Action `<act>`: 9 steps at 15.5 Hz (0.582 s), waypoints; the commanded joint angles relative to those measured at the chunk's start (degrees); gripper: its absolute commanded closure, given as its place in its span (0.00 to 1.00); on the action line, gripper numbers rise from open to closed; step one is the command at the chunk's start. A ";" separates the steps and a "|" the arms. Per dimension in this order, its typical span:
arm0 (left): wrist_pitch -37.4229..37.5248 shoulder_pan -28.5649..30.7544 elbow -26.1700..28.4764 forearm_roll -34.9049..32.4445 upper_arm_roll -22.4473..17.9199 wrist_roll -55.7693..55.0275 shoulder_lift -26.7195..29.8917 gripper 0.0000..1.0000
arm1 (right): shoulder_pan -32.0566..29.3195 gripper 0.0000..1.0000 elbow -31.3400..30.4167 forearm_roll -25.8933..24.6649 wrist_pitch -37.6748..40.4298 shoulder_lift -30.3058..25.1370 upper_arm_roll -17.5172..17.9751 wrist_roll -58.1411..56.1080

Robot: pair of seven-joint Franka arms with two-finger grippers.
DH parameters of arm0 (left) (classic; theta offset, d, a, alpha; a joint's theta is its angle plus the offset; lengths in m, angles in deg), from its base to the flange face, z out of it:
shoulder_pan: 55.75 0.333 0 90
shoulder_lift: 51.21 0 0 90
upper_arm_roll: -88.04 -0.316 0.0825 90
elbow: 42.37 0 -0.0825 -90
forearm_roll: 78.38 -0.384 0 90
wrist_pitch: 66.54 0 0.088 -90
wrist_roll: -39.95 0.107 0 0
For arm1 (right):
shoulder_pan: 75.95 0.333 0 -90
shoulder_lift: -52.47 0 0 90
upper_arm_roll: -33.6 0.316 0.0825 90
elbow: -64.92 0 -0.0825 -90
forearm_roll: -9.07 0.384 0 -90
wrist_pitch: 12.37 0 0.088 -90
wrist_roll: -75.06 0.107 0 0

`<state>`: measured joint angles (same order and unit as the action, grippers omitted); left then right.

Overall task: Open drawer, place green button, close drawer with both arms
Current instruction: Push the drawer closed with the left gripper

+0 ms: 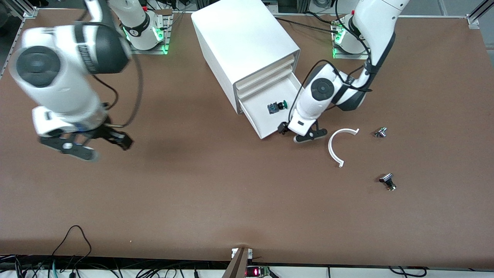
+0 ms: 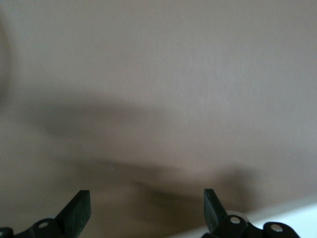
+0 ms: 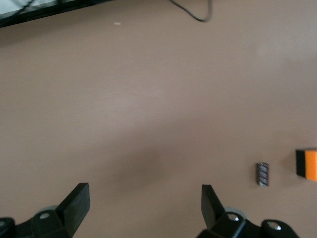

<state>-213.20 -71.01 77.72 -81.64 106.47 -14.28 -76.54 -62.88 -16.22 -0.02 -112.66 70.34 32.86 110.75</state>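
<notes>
The large white cabinet (image 1: 247,42) stands at the table's middle back. Its lowest drawer (image 1: 258,112) is pulled out. The button (image 1: 277,107), green cap and black-blue body, lies in that drawer. My left gripper (image 1: 295,133) is open and empty, low beside the drawer's front corner at the left arm's end. In the left wrist view its fingers (image 2: 79,210) stand wide apart over bare brown table. My right gripper (image 1: 115,139) is open and empty over the table toward the right arm's end, away from the cabinet. In the right wrist view its fingers (image 3: 77,203) are wide apart.
A white curved strip (image 1: 335,148) lies next to the left gripper. Two small black-and-silver parts (image 1: 381,132) (image 1: 388,181) lie toward the left arm's end. The right wrist view shows an orange box (image 3: 307,163) and a small spring-like part (image 3: 262,174).
</notes>
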 commanded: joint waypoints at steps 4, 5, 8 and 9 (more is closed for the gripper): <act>-0.38 -0.12 6.04 0.62 6.61 -13.86 3.80 0.00 | -14.73 0.00 -6.49 8.21 0.62 -7.57 2.32 -26.41; -0.29 -0.12 6.56 0.62 7.58 -16.23 4.15 0.00 | -14.74 0.00 -6.49 8.21 1.66 -8.36 2.32 -26.63; 0.32 -0.12 8.06 0.62 12.49 -24.40 5.30 0.00 | -14.56 0.00 -6.32 7.69 4.74 -9.86 2.93 -25.84; 0.41 -0.12 8.32 0.62 13.99 -27.04 5.39 0.00 | -14.65 0.00 -6.40 7.68 4.84 -9.69 2.94 -26.72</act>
<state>-213.15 -71.24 83.61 -81.64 117.16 -35.69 -74.01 -77.45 -20.48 7.63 -108.65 62.64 35.02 85.14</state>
